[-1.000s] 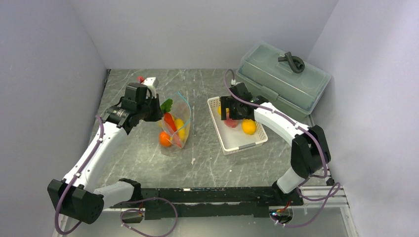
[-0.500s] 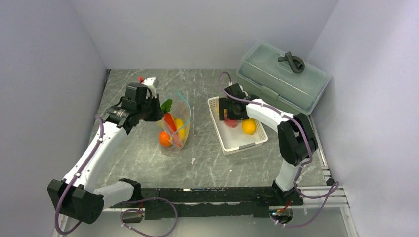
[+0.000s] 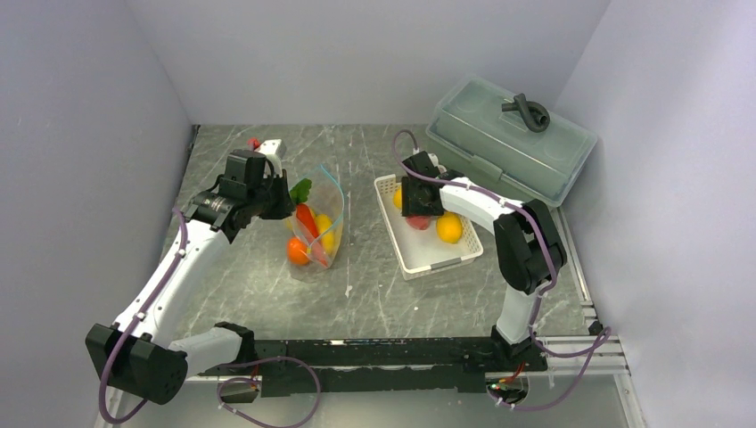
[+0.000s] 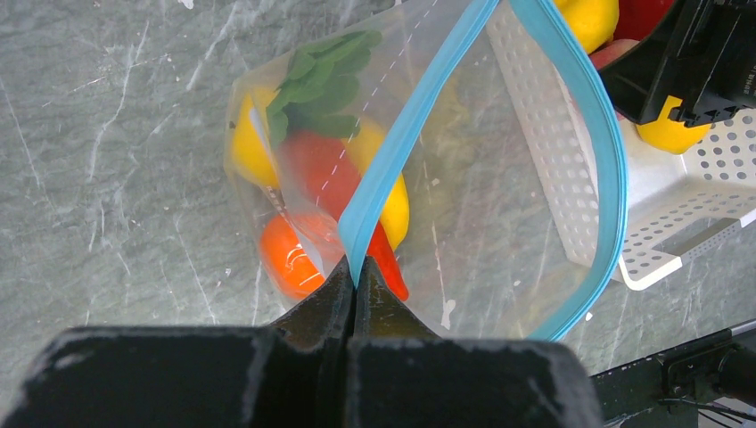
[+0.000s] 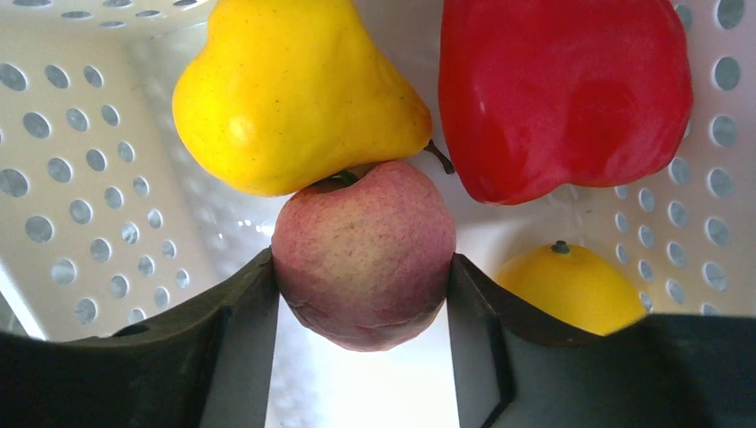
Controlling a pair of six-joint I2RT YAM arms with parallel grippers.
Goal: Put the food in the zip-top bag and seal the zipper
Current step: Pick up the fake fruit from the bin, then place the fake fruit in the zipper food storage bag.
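Note:
The clear zip-top bag stands open on the table, its teal zipper forming a loop. It holds a carrot, an orange and lemons. My left gripper is shut on the zipper strip at the bag's near-left corner and holds the mouth up. My right gripper is down in the white basket, and its fingers press both sides of the pinkish peach. A yellow fruit, a red pepper and a lemon lie around the peach.
The large grey-green lidded box stands at the back right, just behind the basket. A white part of my left wrist shows at the back left. Grey walls close in the table on three sides.
My right arm's elbow has swung in to the left and the wrist has shifted slightly within the basket. The left arm and the bag have not moved.

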